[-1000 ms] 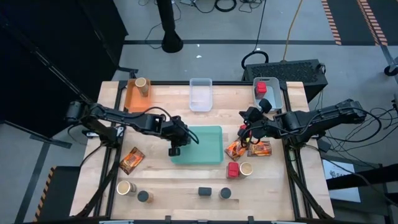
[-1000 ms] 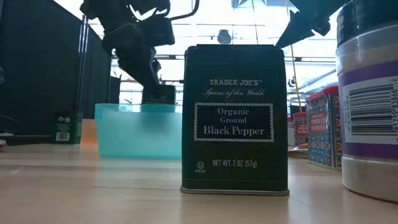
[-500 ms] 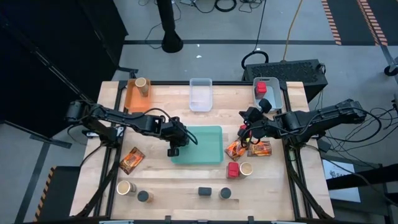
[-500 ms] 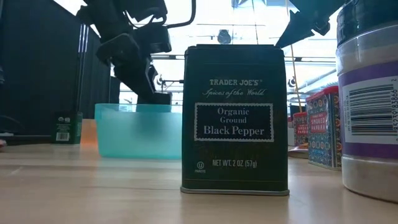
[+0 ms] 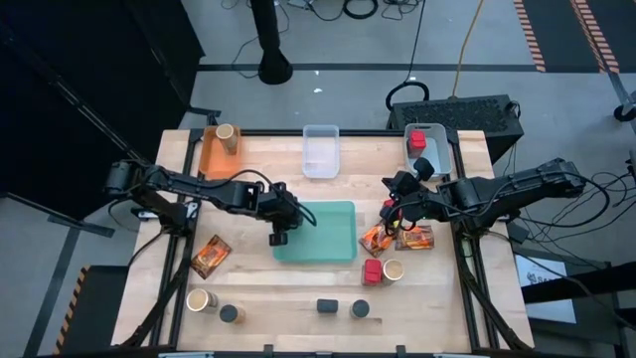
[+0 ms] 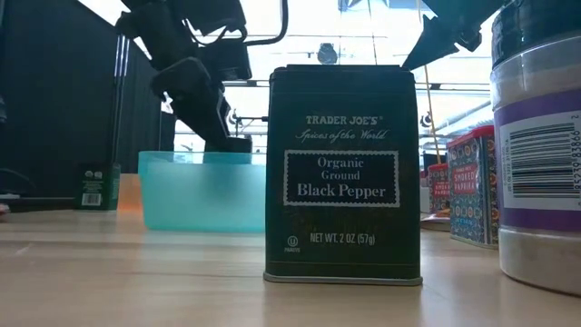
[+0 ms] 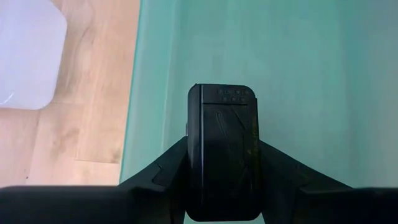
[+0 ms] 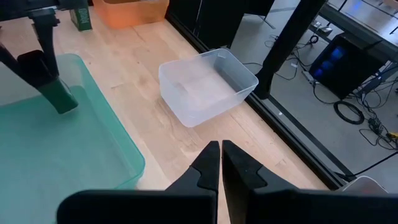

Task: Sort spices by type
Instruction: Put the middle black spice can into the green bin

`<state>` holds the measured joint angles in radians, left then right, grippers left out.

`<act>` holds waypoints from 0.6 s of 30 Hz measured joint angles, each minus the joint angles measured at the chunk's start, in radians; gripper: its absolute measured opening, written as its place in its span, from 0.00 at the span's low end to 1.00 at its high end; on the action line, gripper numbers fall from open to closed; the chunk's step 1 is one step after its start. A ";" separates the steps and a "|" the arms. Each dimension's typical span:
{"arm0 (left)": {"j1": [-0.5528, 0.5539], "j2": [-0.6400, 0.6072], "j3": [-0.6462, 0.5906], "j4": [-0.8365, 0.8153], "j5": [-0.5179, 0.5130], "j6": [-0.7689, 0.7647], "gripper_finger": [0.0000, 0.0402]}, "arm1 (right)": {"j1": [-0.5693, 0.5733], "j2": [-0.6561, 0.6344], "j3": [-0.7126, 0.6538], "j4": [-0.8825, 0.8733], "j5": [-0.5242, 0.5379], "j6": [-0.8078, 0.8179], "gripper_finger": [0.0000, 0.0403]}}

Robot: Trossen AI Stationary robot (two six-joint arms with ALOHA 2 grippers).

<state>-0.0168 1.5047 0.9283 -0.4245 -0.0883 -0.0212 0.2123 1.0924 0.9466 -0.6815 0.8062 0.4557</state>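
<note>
My left gripper is shut on a dark grey spice block over the left part of the flat teal tray. In the low view the tray's wall hides the block's lower end. My right gripper hovers shut and empty right of the tray, above two orange-red packets. A red cube and a tan jar stand near them. Another packet, a tan jar, two dark jars and a dark block stand along the near side. My left gripper pinches the dark block's two long sides between its two fingers, at its upper end. The fingers slant down from the table's left and lie along the block. The block hangs tilted below them; whether its lower end touches the tray, I cannot tell.
At the far edge stand an orange bin with a tan jar, a clear bin and a blue bin with a red cube. A black pepper tin fills the low view's foreground.
</note>
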 joint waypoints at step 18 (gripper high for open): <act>0.004 0.000 -0.071 0.127 0.028 0.000 0.35 | 0.000 0.000 0.000 -0.001 0.000 -0.004 0.00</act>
<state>-0.0124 1.5051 0.8577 -0.2970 -0.0604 -0.0212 0.2123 1.0924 0.9463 -0.6821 0.8059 0.4515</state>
